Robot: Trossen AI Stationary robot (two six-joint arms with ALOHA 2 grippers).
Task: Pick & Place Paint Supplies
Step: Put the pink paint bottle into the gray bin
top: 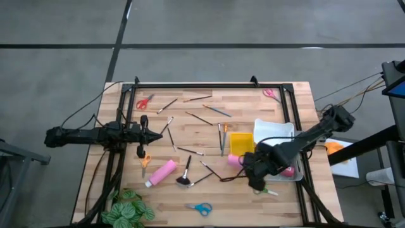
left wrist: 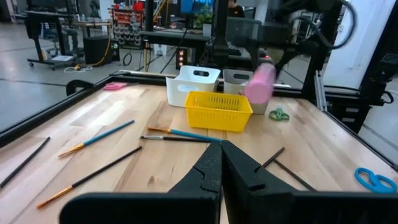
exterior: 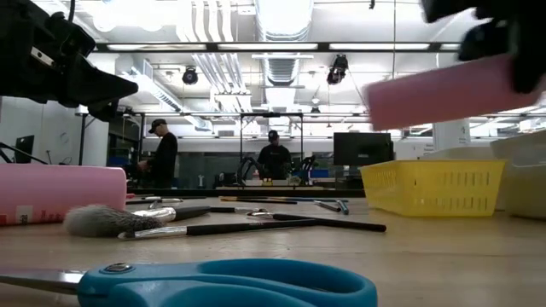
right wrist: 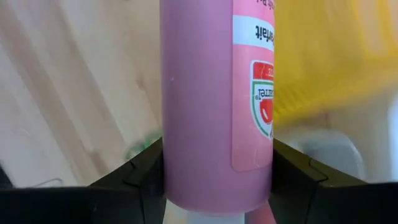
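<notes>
My right gripper [top: 255,170] hangs over the table's right side, next to the yellow tray, shut on a pink paint bottle [top: 234,159] [exterior: 444,92] [left wrist: 260,84]. A second pink bottle [top: 161,173] lies flat on the wood. The fluffy black brush [top: 185,174] lies beside it. Thin brushes [top: 201,118] lie scattered over the middle. Red scissors [top: 144,102], pink scissors [top: 271,94], orange scissors [top: 145,161] and blue scissors [top: 200,208] lie flat on the table. My left gripper [top: 149,134] [left wrist: 221,163] waits shut at the left, pointing level. My right gripper pinches the pink bottle's round body [right wrist: 186,155] between its two fingers [right wrist: 140,174], level with the lower end of the label. The fingers come from above and lie across the bottle. The bottle is lifted clear of the table, lying nearly level with one end a little higher.
The yellow tray [top: 241,143] and white trays [top: 273,132] stand at the right. A leafy plant [top: 130,209] sits at the near left corner. Green scissors [left wrist: 279,114] lie close to the trays. A black frame [top: 209,85] borders the table. People stand in the room beyond.
</notes>
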